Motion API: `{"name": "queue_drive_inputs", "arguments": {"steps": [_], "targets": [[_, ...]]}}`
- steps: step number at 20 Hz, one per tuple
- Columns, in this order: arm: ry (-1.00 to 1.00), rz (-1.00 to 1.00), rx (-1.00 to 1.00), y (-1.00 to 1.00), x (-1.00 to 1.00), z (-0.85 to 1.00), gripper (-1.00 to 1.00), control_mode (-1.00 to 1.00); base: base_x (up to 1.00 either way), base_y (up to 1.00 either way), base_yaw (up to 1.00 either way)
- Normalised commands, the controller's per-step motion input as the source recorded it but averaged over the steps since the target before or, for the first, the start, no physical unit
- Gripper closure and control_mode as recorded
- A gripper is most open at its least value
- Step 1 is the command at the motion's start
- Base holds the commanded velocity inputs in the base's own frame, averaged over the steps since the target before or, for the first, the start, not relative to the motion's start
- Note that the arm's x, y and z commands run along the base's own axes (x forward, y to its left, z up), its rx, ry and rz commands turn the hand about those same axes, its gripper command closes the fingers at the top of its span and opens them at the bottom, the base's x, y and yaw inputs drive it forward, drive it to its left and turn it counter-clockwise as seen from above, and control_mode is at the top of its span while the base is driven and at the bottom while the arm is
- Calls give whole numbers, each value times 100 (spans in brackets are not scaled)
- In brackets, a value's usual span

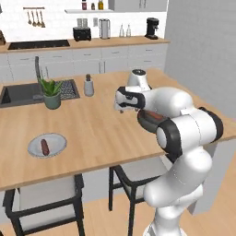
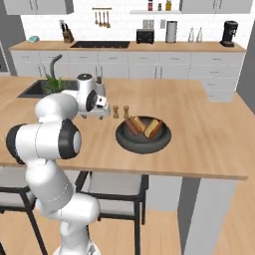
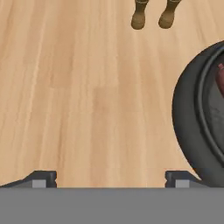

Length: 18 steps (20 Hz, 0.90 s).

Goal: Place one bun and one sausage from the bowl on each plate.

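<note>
The dark bowl [image 2: 143,140] sits on the wooden island and holds buns [image 2: 152,127] and a reddish sausage [image 2: 133,125]. In the left base view my arm covers most of the bowl [image 1: 146,120]. A pale plate [image 1: 56,140] near the island's front left carries one sausage [image 1: 44,146]. The second plate is out of view. My gripper [image 3: 111,179] hangs open over bare wood just left of the bowl's rim [image 3: 186,127], with nothing between its fingertips [image 3: 43,179]. From the base the gripper [image 2: 95,115] shows beside the bowl.
Two small brown shakers [image 2: 121,111] stand just behind the gripper, close to the bowl. A potted plant [image 1: 51,93], a grey bottle [image 1: 88,86] and a sink [image 1: 20,94] lie at the far left. Stools [image 1: 46,198] stand under the island's front edge.
</note>
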Motion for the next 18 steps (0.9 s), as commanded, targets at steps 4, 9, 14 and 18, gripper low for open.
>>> {"name": "queue_drive_inputs", "arguments": {"steps": [4, 9, 14, 18], "targets": [[0, 0, 0, 0, 0, 0, -100, 100, 0, -92, -1], [1, -1, 0, -14, 6, 1, -100, -100, 1, -44, 0], [12, -6, 0, -36, 40, 1, -100, -100, 0, 0, 0], [26, -23, 0, -58, 33, -17, -100, -100, 0, 0, 0]]}}
